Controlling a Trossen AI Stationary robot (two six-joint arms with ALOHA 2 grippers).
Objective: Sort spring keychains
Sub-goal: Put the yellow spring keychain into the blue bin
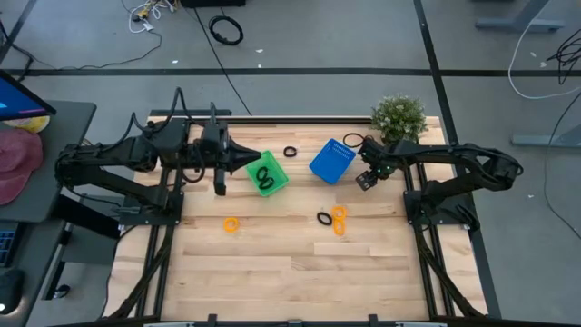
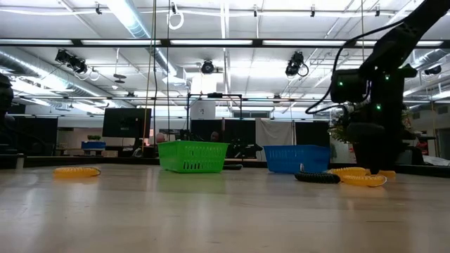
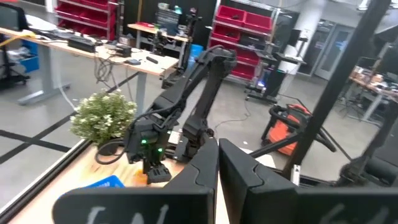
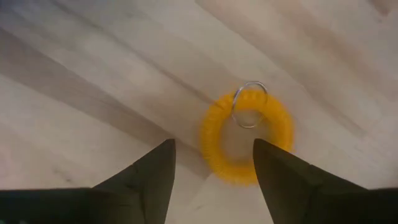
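Lining up the half-open right claw (image 4: 211, 163) over an orange keychain (image 4: 246, 137); you're needing to descend, then close. Left claw (image 1: 221, 171) is sitting shut by the green basket (image 1: 277, 181).

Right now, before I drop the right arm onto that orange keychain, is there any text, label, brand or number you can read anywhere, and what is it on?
None can be read.
Green basket, blue basket: no label or marking visible.
Orange keychain under the open right gripper: plain coil with a metal ring, no tag.
Monitor in the room behind, low view: dark, nothing legible.
Red shelving, left wrist view: any labels too small to read.
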